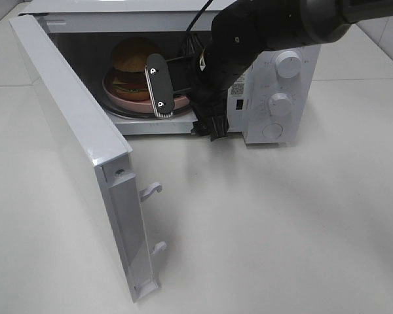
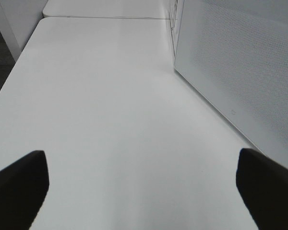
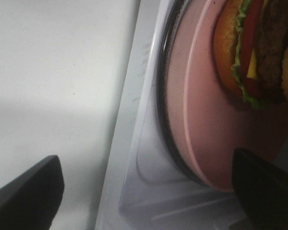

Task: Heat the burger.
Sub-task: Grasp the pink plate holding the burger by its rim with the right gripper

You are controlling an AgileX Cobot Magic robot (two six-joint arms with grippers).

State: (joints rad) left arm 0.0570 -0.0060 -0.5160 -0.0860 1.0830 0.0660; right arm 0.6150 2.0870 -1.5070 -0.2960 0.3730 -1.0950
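The burger (image 1: 132,62) sits on a pink plate (image 1: 121,91) inside the open microwave (image 1: 281,98). In the right wrist view the burger (image 3: 259,52) shows its bun, lettuce, tomato, cheese and patty on the plate (image 3: 206,120). My right gripper (image 1: 187,104) is open at the oven's mouth, jaws wide either side of the plate's near rim (image 3: 144,191), holding nothing. One finger (image 1: 160,85) stands in front of the burger. My left gripper (image 2: 144,191) is open and empty over bare table; it is out of the high view.
The microwave door (image 1: 72,124) swings far out to the front left, latch hooks (image 1: 152,190) facing right. Its outer face (image 2: 240,62) is beside the left gripper. The plate rests on a glass turntable (image 3: 165,120). White table (image 1: 281,216) lies in front.
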